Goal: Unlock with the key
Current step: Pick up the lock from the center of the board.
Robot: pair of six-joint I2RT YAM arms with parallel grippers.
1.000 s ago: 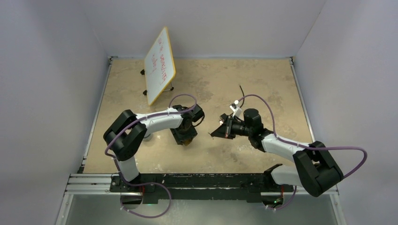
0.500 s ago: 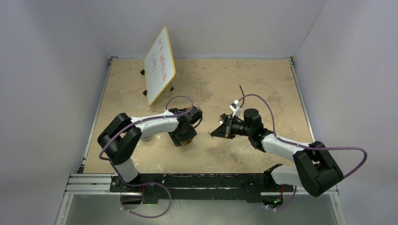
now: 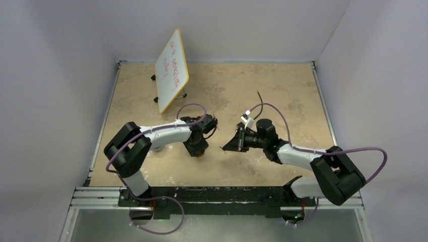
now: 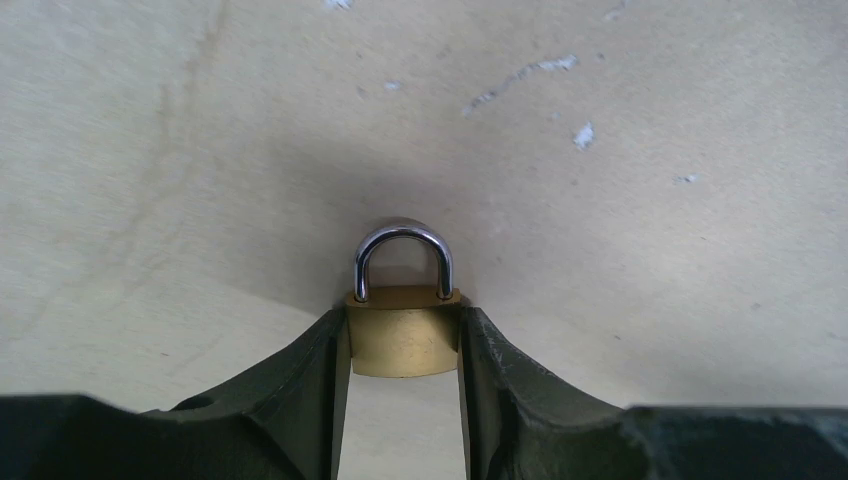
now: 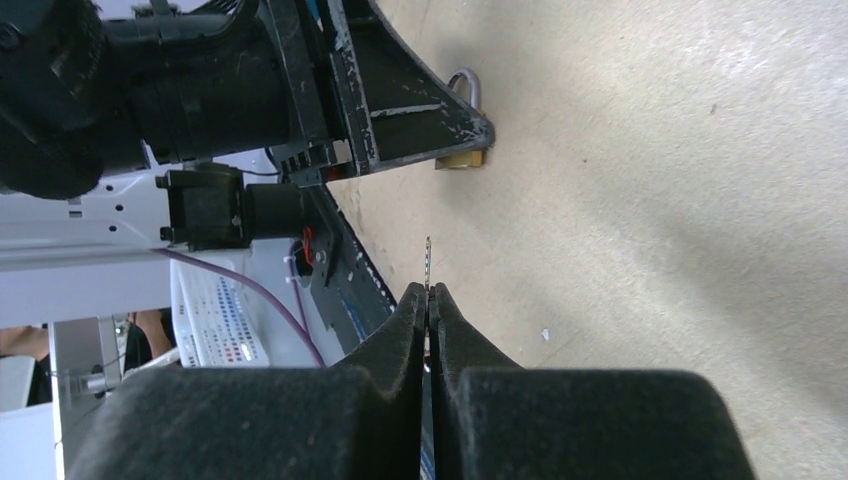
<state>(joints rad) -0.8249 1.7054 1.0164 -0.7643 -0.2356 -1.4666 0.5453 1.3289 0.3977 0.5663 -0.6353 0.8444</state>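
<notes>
Steadying the brass padlock with a steel shackle (image 4: 404, 345) on the beige table (image 4: 650, 120), my left fingers (image 4: 318, 375) pinch its sides so my right fingers (image 5: 408, 325), clamped shut on the thin metal key (image 5: 428, 260), can aim it.

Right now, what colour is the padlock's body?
Brass gold; the padlock shows best in the left wrist view.

We find the padlock (image 4: 404, 342) lying on the table (image 4: 650, 150), pinched from both sides by the left gripper (image 4: 403, 325). To its right, apart from it, the key (image 5: 428, 258) juts from the right gripper (image 5: 428, 295). Behind them, at the far left, stands the whiteboard (image 3: 171, 70).
</notes>
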